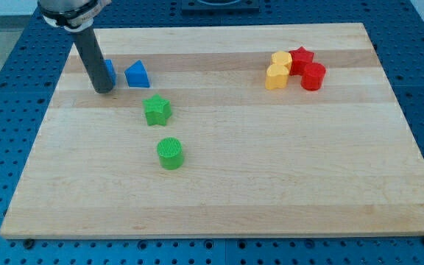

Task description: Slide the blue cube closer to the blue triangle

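The blue cube sits near the board's upper left, mostly hidden behind my dark rod. My tip rests on the board at the cube's left front side, touching or nearly touching it. The blue triangle lies just to the right of the cube, with a narrow gap between them.
A green star and a green cylinder lie below the blue blocks. At the upper right are two yellow blocks, a red star and a red cylinder. The wooden board lies on a blue perforated table.
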